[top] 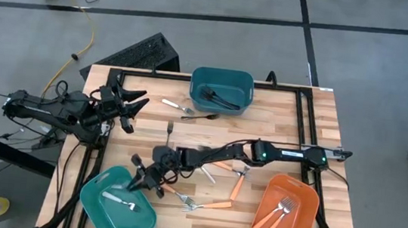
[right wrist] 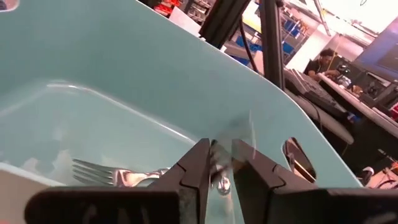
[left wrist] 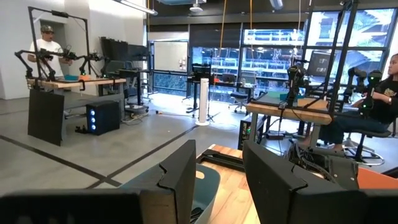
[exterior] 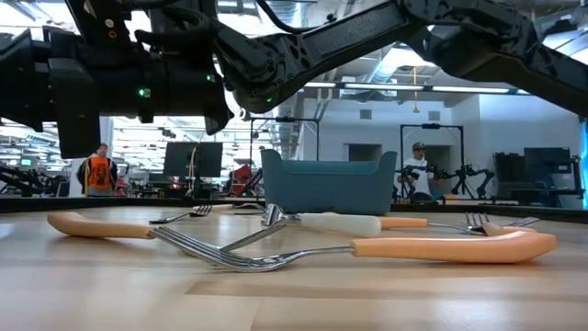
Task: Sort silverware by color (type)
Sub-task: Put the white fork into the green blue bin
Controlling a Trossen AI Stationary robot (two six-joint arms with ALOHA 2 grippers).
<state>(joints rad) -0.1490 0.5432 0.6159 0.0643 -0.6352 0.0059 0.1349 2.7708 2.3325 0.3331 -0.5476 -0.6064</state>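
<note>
- The right gripper (top: 140, 177) reaches across the table and hangs over the near rim of the light teal bin (top: 91, 207). In the right wrist view its fingers (right wrist: 194, 167) stand very close, a thin silver utensil (right wrist: 219, 163) dropping from between them.
- One white-handled fork (top: 119, 199) already lies inside this bin.
- The left gripper (top: 130, 105) waits at the left side of the table, jaws spread, holding nothing.
- Other silverware is scattered in the middle of the table: orange-handled forks (top: 213, 204), and a dark fork (top: 170, 131).
- The dark teal bin (top: 222, 90) holds black pieces; the orange bin (top: 285, 206) holds orange-handled forks.
- I judge these pieces light, stiff and rather slippery. A grip across the middle of the handle seems best, because the tines are thin.
- The bin is wide and nearly empty, so the drop has much room. The bin rim is close under the gripper and the forks lie crossed beside it, so the arm should rise before it goes back.
</note>
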